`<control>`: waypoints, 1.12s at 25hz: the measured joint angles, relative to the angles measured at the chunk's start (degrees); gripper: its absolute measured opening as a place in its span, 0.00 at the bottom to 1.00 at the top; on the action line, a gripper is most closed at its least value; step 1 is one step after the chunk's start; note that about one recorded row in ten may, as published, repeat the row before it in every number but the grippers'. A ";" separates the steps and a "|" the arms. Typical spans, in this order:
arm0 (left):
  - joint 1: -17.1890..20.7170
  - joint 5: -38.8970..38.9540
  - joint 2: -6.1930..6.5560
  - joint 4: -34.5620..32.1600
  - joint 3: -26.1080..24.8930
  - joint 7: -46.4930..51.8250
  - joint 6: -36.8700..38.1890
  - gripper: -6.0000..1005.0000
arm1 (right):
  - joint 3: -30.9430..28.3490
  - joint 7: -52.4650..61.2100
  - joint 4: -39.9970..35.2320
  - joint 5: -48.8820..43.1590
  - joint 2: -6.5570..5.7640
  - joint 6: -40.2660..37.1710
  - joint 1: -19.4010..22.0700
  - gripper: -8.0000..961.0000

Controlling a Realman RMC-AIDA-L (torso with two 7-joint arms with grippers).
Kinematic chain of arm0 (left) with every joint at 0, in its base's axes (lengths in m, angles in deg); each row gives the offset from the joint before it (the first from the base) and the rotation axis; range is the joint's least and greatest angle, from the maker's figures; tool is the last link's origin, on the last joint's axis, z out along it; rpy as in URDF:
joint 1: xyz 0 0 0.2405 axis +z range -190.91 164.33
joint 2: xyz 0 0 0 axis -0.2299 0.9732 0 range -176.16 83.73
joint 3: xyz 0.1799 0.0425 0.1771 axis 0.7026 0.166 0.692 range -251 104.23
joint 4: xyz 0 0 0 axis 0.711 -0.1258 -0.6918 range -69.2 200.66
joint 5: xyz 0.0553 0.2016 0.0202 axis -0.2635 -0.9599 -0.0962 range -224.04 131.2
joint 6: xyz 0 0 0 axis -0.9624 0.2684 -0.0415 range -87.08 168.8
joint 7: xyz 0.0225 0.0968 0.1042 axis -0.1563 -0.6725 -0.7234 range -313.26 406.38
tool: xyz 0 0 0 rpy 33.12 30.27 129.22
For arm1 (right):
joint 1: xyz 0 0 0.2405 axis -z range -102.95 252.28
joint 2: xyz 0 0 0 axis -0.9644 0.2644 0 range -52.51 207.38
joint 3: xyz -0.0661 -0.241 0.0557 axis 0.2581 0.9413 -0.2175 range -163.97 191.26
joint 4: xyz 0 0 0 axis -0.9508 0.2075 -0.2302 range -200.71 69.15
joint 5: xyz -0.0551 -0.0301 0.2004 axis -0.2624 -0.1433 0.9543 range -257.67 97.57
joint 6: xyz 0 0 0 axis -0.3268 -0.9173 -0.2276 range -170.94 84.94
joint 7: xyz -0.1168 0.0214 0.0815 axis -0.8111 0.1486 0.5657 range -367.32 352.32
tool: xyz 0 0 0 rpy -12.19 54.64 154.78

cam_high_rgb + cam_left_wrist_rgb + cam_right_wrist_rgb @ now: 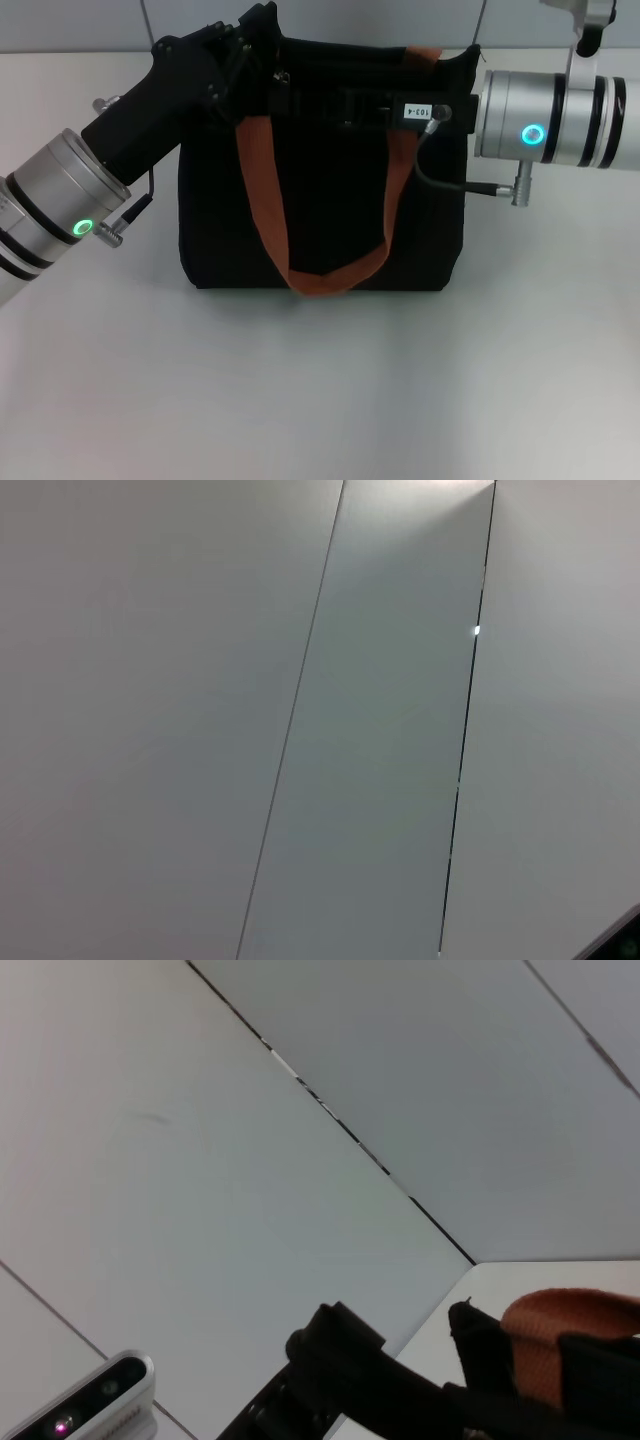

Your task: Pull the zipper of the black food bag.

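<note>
Pale grey worktop (320,400) with a panelled wall (80,25) behind it; the bag (320,200) stands upright near the middle of the worktop, towards the wall. It is boxy and black, and wider than either gripper. One orange-brown strap (285,230) hangs in a loop down its front face; the same strap (422,55) arches over the top edge near the right end.

The left gripper (245,60) reaches in from the left and sits at the top left corner of the bag, over the top edge. Its black body merges with the black fabric, so it cannot be told whether it is released, clenched or grasping anything. The right gripper (440,110) comes in level from the right and lies along the top edge of the bag, its white label facing forward; its state likewise cannot be told.

The zipper cannot be made out with certainty: the zip line runs along the top edge between the two grippers, but both cover much of it.

The right wrist view shows a corner of the bag (480,1345) and a strap (560,1330) against the wall. The left wrist view shows wall panels only.
</note>
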 joint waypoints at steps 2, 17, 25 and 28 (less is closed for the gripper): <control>0.00 0.00 0.00 0.03 0.01 0.00 0.00 0.03 | 0.00 -0.34 -0.04 0.05 0.01 -0.13 0.06 0.25; 0.17 0.00 0.00 0.08 0.09 0.00 0.16 0.03 | -0.09 -0.28 0.42 2.81 0.14 -0.32 0.11 0.06; 0.31 -0.02 0.00 0.07 0.08 0.00 0.36 0.03 | 0.81 0.27 0.69 3.49 -0.07 -0.41 0.15 0.01; 0.37 -0.03 0.00 0.08 0.09 -0.04 0.39 0.03 | 1.26 0.98 0.45 3.49 -0.16 -0.40 0.14 0.01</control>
